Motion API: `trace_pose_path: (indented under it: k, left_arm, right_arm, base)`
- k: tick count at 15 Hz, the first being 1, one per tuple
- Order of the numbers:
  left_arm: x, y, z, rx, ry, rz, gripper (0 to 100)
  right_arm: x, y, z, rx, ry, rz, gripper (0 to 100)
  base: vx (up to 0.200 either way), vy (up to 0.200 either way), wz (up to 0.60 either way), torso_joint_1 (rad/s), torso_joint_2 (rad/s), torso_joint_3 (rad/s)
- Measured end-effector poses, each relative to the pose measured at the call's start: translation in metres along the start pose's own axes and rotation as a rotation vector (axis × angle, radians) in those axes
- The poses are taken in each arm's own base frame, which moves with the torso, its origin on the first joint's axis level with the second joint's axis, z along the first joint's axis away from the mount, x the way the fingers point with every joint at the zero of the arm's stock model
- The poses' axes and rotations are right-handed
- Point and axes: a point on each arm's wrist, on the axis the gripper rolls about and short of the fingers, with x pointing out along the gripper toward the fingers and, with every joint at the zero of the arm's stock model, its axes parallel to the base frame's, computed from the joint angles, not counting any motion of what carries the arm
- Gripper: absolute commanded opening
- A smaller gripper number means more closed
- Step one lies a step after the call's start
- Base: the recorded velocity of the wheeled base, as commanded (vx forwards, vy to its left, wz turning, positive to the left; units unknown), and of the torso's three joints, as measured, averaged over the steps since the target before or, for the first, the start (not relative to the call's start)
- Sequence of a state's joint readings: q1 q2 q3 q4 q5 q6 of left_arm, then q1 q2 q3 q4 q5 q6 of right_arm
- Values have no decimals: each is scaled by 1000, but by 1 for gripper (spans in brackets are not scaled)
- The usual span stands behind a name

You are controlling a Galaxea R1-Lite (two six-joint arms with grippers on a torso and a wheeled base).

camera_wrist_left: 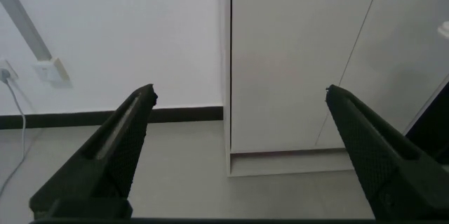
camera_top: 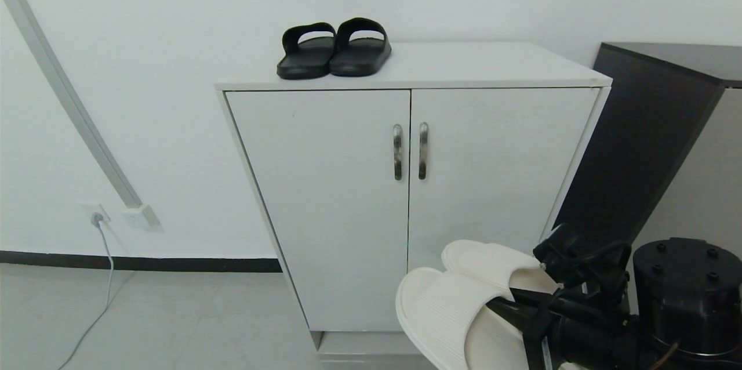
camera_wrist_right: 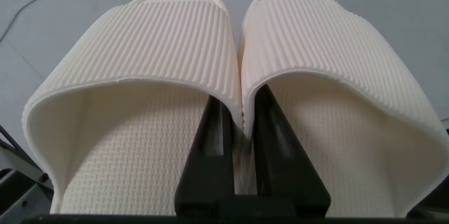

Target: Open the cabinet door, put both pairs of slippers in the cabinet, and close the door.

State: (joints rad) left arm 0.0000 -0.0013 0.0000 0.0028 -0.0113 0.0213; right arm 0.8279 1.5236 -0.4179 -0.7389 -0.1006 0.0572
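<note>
- Cabinet [camera_top: 493, 62]: white, one of it, with two doors, the left door [camera_top: 324, 207] and the right door [camera_top: 493, 184]. Both are shut and meet at the middle.
- Two upright metal handles, the left handle [camera_top: 397, 152] and the right handle [camera_top: 423, 151], sit side by side at that seam.
- A dark unit [camera_top: 637, 144] stands just beside the cabinet's right side. On the wall to the left are a socket [camera_top: 95, 213] and its cable [camera_top: 107, 277].
- Two pairs of slippers, four in all.
- The black slippers [camera_top: 333, 48] sit side by side on the cabinet top, near its left side.
- The white slippers [camera_top: 464, 300] hang low before the right door, toes away from my wrist.
- My right claw [camera_wrist_right: 238, 112] is low on the right and pinches their two inner walls together.
- My left claw [camera_wrist_left: 242, 94] is spread wide with nothing in it, facing the cabinet's lower left corner.
</note>
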Motion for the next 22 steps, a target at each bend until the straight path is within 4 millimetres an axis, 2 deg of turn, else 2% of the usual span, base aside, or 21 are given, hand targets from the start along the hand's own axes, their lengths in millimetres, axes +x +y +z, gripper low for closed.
trace_pose_path:
  k: [4, 6, 8, 11, 16, 18, 22]
  left_arm:
    - [-2, 0, 14, -18, -51, -1, 100]
    - [-1, 0, 36, -42, -56, -31, 100]
    - [9, 0, 57, -56, -24, -96, 100]
    - [40, -2, 84, -62, 9, -220, 100]
    - [106, -11, 123, -62, 7, -363, 100]
    - [129, -20, 142, -60, -8, -430, 100]
    - [161, -49, 166, -63, 0, -569, 100]
  right_arm:
    - [0, 0, 0, 1, -12, 1, 0]
    - [0, 0, -1, -7, -10, 1, 0]
    - [0, 0, -2, -15, -8, 2, 0]
    - [-1, 0, -2, -16, -13, 1, 0]
    - [-1, 0, -2, -18, -20, 2, 0]
    - [-1, 0, -2, -19, -22, 0, 0]
    - [-2, 0, 0, -28, -36, -1, 0]
  base:
    - [0, 0, 0, -50, 439, 383]
    - [0, 0, 0, -19, 329, 320]
    - [0, 0, 0, 2, 112, 98]
    - [0, 0, 0, 0, 0, 0]
    - [0, 0, 0, 0, 0, 0]
    - [0, 0, 0, 0, 0, 0]
    - [0, 0, 0, 0, 0, 0]
